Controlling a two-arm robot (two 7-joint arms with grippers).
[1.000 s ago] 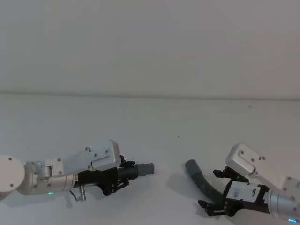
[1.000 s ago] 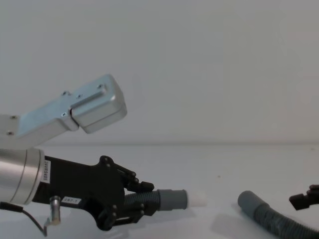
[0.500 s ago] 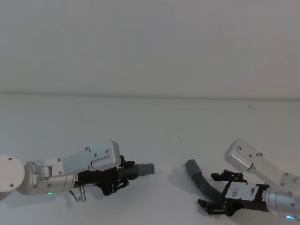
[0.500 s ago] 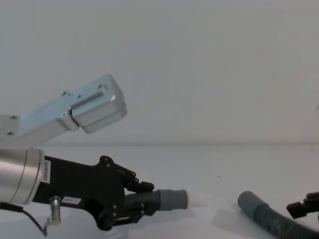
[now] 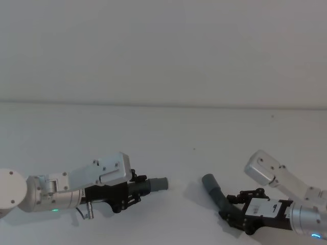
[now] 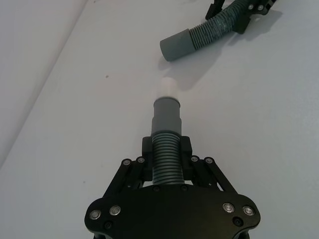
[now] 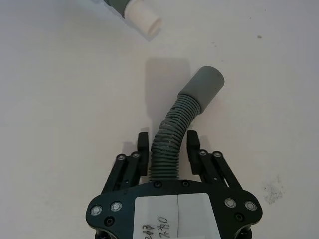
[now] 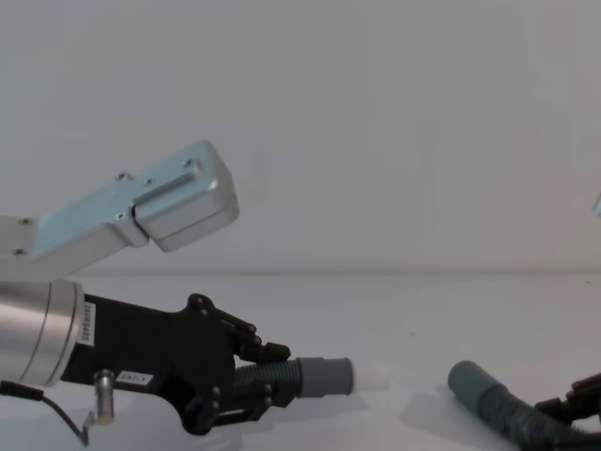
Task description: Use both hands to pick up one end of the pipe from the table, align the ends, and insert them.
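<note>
Left gripper (image 5: 134,188): low at the near left of the white surface (image 5: 163,138), pointing toward the right arm. Jaws clamped on the corrugated part of the straight hose piece (image 6: 166,159).
Straight hose piece: juts forward from the jaws and ends in a smooth grey left cuff (image 5: 159,184) with a whitish tip (image 8: 376,374). It is held just above the surface, with its shadow beneath.
Right gripper (image 5: 236,214): low at the near right, pointing back toward the left arm. Jaws drawn in on either side of the curved hose piece (image 7: 174,134) and seemingly gripping its ribbed part, though the contact is hard to make out.
Curved hose piece: bends up out of the jaws to the smooth right cuff (image 5: 209,181).
Cuffs: facing each other, apart, with bare surface between them. They are not in line.
</note>
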